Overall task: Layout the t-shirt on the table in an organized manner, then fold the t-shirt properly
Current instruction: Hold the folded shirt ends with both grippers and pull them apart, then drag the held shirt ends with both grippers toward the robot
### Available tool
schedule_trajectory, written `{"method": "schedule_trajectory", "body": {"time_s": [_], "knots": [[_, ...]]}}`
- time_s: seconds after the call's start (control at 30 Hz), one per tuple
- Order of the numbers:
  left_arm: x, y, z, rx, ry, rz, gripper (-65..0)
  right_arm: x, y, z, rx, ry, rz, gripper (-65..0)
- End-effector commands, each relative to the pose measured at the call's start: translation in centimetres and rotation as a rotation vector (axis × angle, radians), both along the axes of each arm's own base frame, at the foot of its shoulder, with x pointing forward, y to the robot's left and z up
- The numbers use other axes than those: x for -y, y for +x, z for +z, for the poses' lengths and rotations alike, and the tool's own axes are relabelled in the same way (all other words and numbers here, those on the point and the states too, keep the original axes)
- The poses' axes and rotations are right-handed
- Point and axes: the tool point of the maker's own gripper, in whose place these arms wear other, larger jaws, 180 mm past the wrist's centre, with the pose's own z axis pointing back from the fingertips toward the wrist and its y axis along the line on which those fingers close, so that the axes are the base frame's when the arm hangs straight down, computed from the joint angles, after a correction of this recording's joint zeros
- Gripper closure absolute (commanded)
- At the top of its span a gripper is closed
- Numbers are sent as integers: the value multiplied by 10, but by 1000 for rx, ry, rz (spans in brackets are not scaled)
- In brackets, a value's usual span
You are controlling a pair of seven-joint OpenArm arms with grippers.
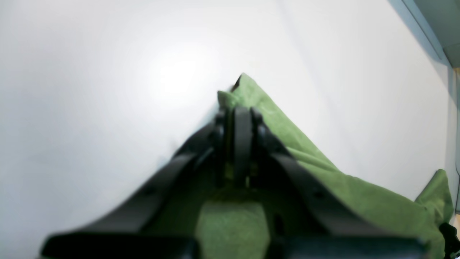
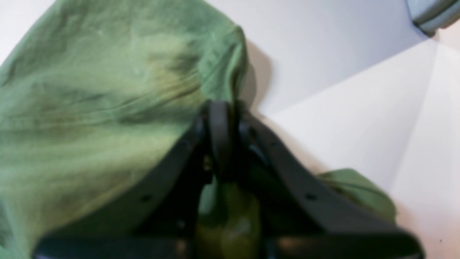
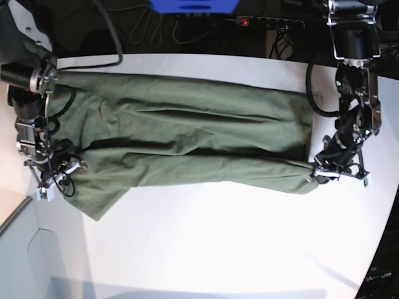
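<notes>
Olive-green wrinkled cotton t-shirt (image 3: 187, 134) stretched across the smooth white table (image 3: 218, 243) between 2 pincers.
The left gripper (image 1: 240, 111) is clamped on one cloth corner; the right gripper (image 2: 220, 108) is clamped on the opposite end.

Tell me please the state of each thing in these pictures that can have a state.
t-shirt: stretched lengthwise across the table, folded over on itself, wrinkled, held at both ends.
left gripper: shut on the t-shirt's edge.
right gripper: shut on the t-shirt's fabric.
table: white, bears the t-shirt.
power strip: one red light is on.
</notes>
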Motion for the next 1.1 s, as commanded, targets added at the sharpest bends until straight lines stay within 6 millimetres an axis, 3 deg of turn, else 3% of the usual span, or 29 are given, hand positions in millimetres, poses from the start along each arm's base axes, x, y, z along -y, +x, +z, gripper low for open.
{"method": "schedule_trajectory", "body": {"time_s": [0.0,0.17,0.53,0.97,1.07], "knots": [[-6,10,17,49,17,0,0,5,9,9,8,-14,-1,0],[-5,11,18,54,10,1,0,11,21,30,71,-45,5,0],[-3,15,28,81,12,-5,0,12,34,56,147,-81,19,0],[-2,17,34,97,15,-9,0,13,34,56,150,-80,17,0],[-2,17,34,97,15,-9,0,22,33,60,170,-55,-27,0]]}}
